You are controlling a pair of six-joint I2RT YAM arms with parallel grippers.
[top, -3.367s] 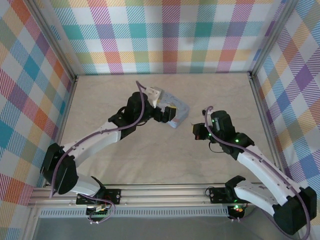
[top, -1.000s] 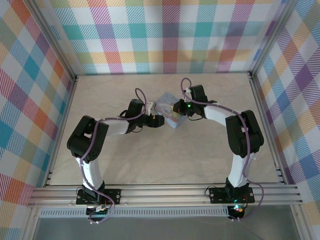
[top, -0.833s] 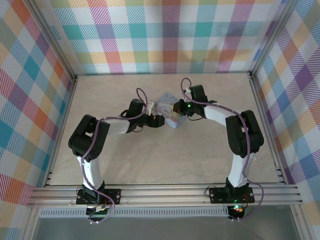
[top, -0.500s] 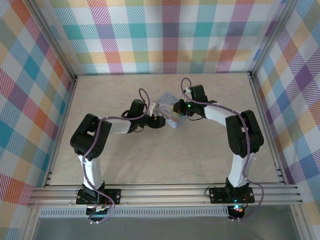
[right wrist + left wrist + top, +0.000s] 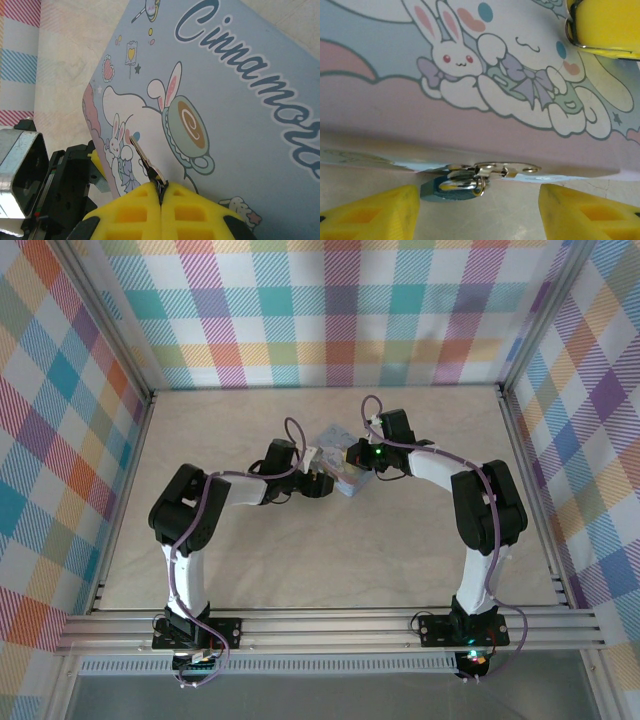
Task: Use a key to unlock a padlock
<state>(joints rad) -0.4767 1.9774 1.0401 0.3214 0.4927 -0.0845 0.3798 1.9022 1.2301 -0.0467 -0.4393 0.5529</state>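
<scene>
The pastel cartoon-printed box (image 5: pixel 343 477) sits on the surface (image 5: pixel 300 560) slightly toward 12 o'clock from its centre, with both arms reaching in to it. The left gripper (image 5: pixel 322 482) stands at the box's 7 o'clock side and the right gripper (image 5: pixel 355 453) at its 2 o'clock side. In the left wrist view, the padlock (image 5: pixel 442 189) sits at 6 o'clock, under the lower edge of the box where that edge meets the surface. Its blue body lies low, and its silver shackle (image 5: pixel 465 183) is looped through a silver hasp (image 5: pixel 505 169) on the box. The left gripper's yellow fingers (image 5: pixel 370 215) stand well apart, one at 7 o'clock and one at 5 o'clock, with the padlock between them and touching neither. The left gripper holds nothing. In the right wrist view, the right gripper's fingers are pressed fully together on the key (image 5: pixel 144 159). The key's blade projects toward 11 o'clock over the printed lid.
</scene>
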